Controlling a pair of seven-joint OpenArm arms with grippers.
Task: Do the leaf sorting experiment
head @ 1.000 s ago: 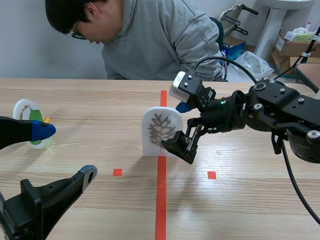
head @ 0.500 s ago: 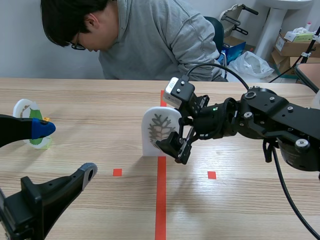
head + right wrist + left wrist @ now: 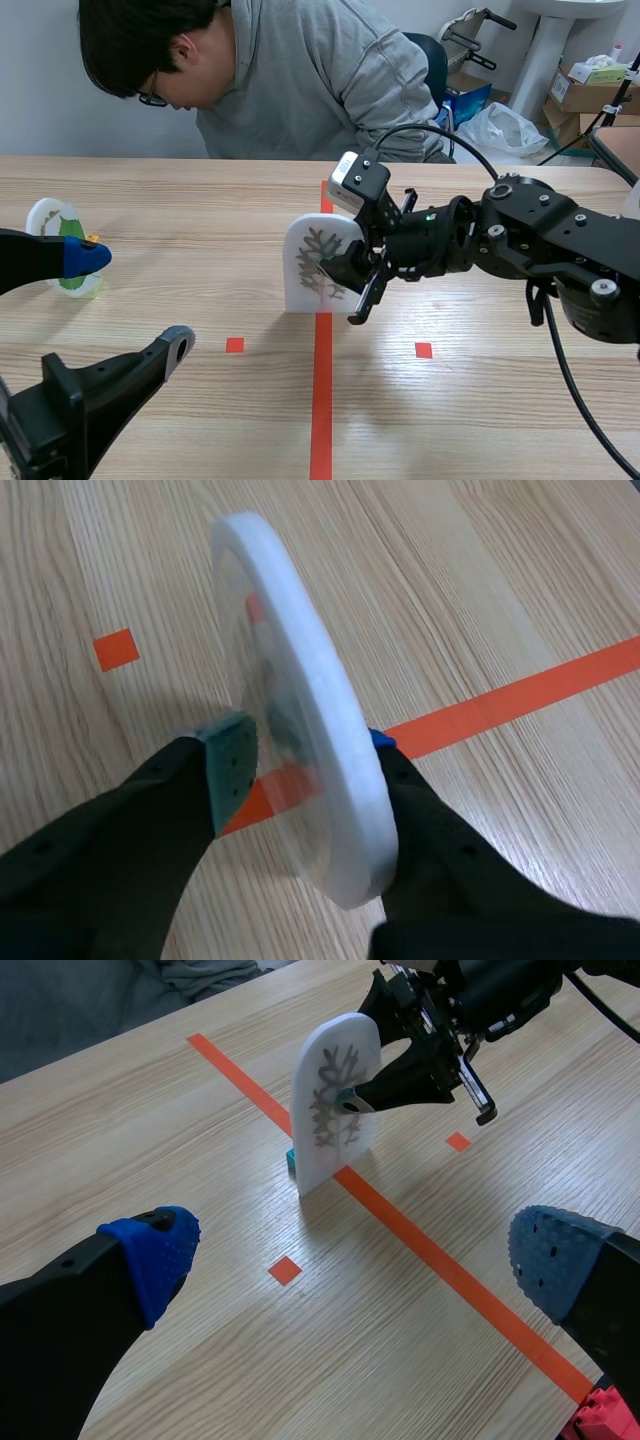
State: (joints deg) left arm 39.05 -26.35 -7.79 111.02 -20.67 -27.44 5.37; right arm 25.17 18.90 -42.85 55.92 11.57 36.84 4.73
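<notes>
The right gripper (image 3: 300,770) is closing on the white leaf plaque (image 3: 303,268). Its 2 fingers straddle the thin slab edge-on, the grey-green pad (image 3: 233,763) against the clear front face and the other finger behind the white back. Gripping across the flat faces makes sense, since the slab is too thin and too tall to take safely by its rim.

The plaque stands near the middle of the table with its foot on the orange-red tape line (image 3: 420,1235). It is still upright, and a small teal block (image 3: 291,1160) shows at its base. Its branching, veined leaf (image 3: 330,1095) faces the robot. It probably stands upright so that the leaf can be read before it is sorted.

The left gripper (image 3: 355,1270) hangs wide open, well apart from the plaque, with nothing between its blue pads (image 3: 150,1255). It seems to be waiting. Beside it, far to the robot's left, a 2nd plaque (image 3: 55,225) with a green leaf stands upright, possibly marking a sorting spot. A red block (image 3: 605,1415) lies under the left gripper's finger. A person (image 3: 300,80) leans over the far edge of the table.
</notes>
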